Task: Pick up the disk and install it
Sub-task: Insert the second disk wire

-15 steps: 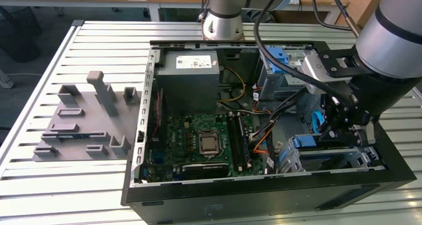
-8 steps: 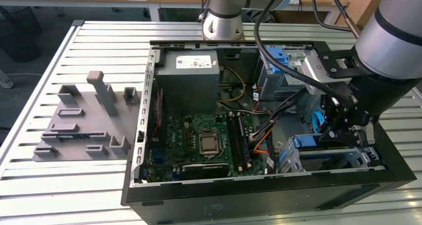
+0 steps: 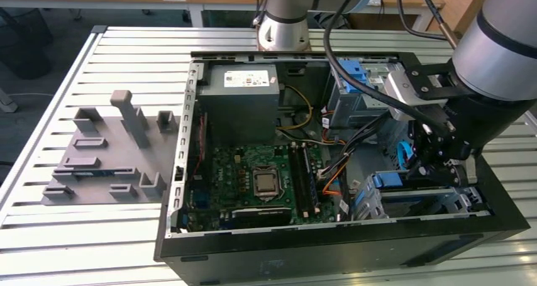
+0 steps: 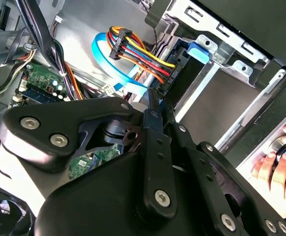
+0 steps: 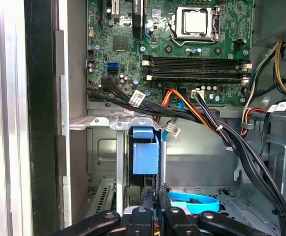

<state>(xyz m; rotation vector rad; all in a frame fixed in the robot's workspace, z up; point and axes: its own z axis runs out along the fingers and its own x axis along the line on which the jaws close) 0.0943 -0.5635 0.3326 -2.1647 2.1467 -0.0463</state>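
While the silver slatted metal table carries everything, the open black computer tower case lies on its side across the middle in the exterior view. The grey and black robot arm reaches in from two o'clock. A grey plastic block fixture sits on the slats at nine o'clock, apart from the case. Inside the case, the grey metal power supply box lies at twelve o'clock, with the green motherboard below it at six. The silver metal drive cage occupies four o'clock. The disk, showing mostly its blue plastic rail, sits in that cage. The black gripper hangs just beside the disk, its fingers drawn nearly together, most likely with something thin between them.
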